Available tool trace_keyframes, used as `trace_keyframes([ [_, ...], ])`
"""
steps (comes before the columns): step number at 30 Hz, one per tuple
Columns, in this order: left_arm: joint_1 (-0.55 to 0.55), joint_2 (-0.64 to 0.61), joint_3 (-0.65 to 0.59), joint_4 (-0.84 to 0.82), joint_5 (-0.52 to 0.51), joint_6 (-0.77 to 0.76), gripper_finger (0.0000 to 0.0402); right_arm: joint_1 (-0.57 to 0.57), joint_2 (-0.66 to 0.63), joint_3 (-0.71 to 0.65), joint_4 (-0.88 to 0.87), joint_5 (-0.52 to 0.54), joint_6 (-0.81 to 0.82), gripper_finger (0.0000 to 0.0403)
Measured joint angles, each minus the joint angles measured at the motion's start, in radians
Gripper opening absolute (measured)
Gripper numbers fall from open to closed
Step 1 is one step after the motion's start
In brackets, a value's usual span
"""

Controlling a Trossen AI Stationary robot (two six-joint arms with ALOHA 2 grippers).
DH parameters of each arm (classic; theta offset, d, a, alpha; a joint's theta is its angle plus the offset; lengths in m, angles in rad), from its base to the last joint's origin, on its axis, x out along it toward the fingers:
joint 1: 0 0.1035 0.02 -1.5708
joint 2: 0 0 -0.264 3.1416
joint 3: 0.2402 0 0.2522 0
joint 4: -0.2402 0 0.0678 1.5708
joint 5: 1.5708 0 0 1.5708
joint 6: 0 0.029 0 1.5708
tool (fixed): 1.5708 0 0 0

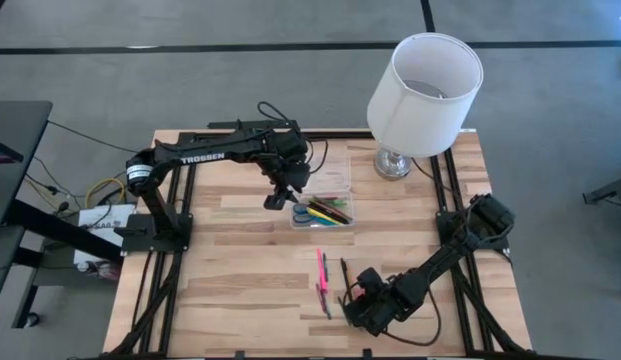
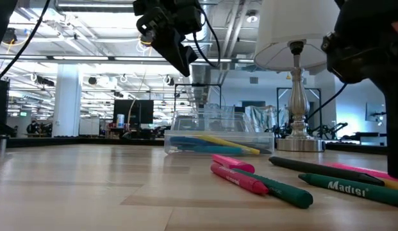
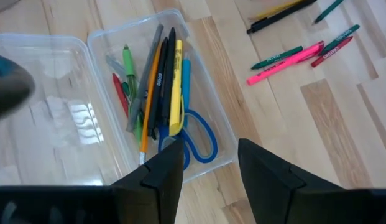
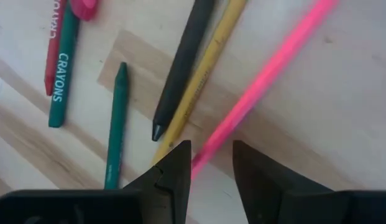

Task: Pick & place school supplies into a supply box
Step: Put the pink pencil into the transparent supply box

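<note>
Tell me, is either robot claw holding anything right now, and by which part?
Nothing is held. The left gripper hangs open and empty above the supply box. The right gripper is open, straddling a pink pen near one end, not yet closed.

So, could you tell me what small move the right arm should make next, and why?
Probably lower the right gripper straight down and close on the pink pen. Its jaws stand open with the pen's lower end running between them, and the pen lies on the table beside a yellow pencil. The left gripper hovers open over the supply box.
</note>
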Motion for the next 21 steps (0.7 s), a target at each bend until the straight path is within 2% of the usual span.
trace_keyframes([
  [6,0.013,0.0,0.0,-0.009,0.0,0.004,0.0146,-0.006,0.001,0.003,-0.042,-0.015,0.056,0.011],
  [9,0.021,0.0,0.0,-0.014,0.0,0.006,0.0146,-0.012,0.001,0.004,-0.086,-0.067,0.076,0.0103],
  [21,0.043,0.0,0.0,-0.016,0.0,0.006,0.0146,-0.09,0.0,0.003,-0.148,-0.276,0.08,0.0033],
])
